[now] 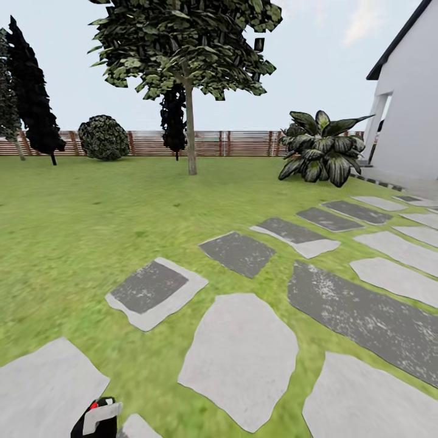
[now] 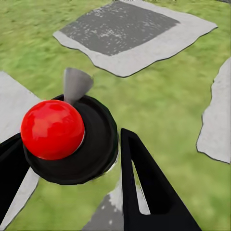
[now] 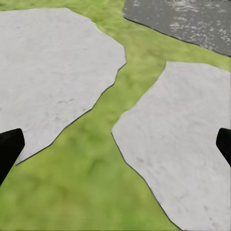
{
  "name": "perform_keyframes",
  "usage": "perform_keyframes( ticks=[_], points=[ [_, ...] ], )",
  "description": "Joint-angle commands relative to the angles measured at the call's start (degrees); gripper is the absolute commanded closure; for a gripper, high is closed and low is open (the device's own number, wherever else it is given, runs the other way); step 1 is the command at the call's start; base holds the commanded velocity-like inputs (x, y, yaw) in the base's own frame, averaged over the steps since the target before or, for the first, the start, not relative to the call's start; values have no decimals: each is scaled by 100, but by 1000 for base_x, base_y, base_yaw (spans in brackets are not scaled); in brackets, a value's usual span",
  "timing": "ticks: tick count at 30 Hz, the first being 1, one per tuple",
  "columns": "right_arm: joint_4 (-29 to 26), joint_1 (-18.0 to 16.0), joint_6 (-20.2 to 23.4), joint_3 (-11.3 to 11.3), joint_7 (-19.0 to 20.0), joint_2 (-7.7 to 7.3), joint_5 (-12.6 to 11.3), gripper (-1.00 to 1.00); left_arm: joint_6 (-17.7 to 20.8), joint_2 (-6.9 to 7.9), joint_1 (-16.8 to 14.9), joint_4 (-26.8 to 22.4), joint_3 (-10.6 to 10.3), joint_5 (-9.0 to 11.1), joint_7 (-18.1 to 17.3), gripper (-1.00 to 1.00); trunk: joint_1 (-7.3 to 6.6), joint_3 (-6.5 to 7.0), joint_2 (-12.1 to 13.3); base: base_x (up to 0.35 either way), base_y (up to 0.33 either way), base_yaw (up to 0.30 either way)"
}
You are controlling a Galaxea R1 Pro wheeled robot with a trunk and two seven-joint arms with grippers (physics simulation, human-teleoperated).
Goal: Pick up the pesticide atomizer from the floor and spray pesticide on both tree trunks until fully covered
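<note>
Black plastic and a glossy red ball top mark the pesticide atomizer (image 2: 65, 137) you hold in your left tool (image 2: 72, 163): its dark fingers (image 2: 144, 192) sit closed on either side of the round black body, with the grey cone nozzle (image 2: 76, 84) pointing away over the grass. From your head camera the same atomizer (image 1: 97, 418) peeks in at the bottom edge, left of centre, above the lawn (image 1: 73, 243). Your right tool (image 3: 115, 144) hangs open, its two black fingertips (image 3: 9, 147) spread wide over pale grey stepping stones (image 3: 53, 67) split by a strip of grass. Further out, light and dark stepping stones (image 1: 240, 359) run toward the white house (image 1: 410, 103). Beyond them stand a broad-leaved striped plant (image 1: 322, 152), a thin-trunked leafy tree (image 1: 190, 91) and the brown slatted wooden fence (image 1: 243, 143).
</note>
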Motion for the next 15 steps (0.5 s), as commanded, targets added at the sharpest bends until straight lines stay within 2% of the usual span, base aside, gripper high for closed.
perform_keyframes(
  ticks=[1,15],
  points=[
    [4,-2,-16,-9,10,1,-15,-100,-18,0,-4,4,3,-24,21,100,2,-6,-2,340,0,0],
    [4,-5,-16,-9,10,1,-15,-100,-18,-19,-4,34,0,-24,21,100,2,-6,-2,340,0,0]
  ],
)
